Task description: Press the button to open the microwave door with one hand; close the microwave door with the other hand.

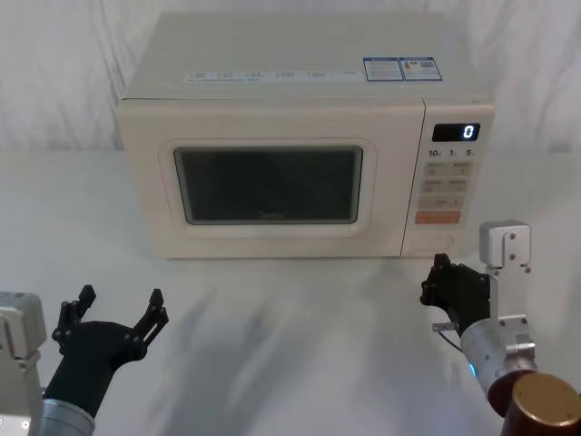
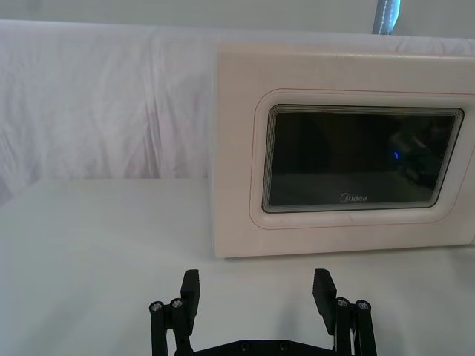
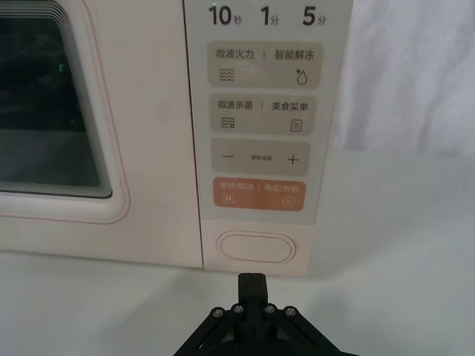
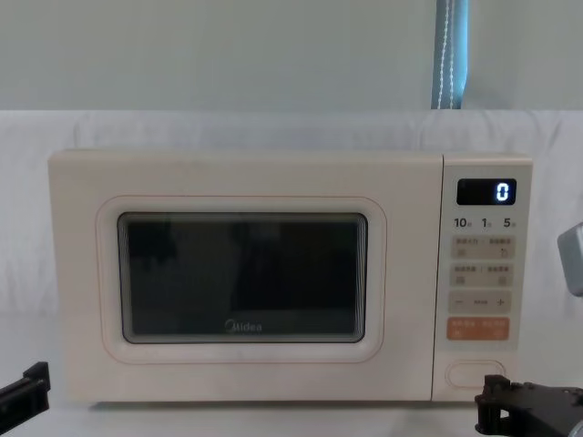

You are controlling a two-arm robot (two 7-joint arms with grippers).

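Standing on the white-draped table (image 1: 290, 318) is one microwave (image 1: 300, 91), its single microwave door (image 1: 268, 186) flush with the front; one key panel (image 4: 480, 300) carries one blue-digit display (image 4: 486, 191), one orange key (image 3: 259, 195) and one wide cream button (image 3: 257, 247) at the bottom; two grippers are counted; the left gripper (image 1: 116, 308) hangs low before the door's left side, fingers spread wide, holding nothing; the right gripper (image 3: 251, 282) has its fingers pressed together, tip just short of the button, apart from it.
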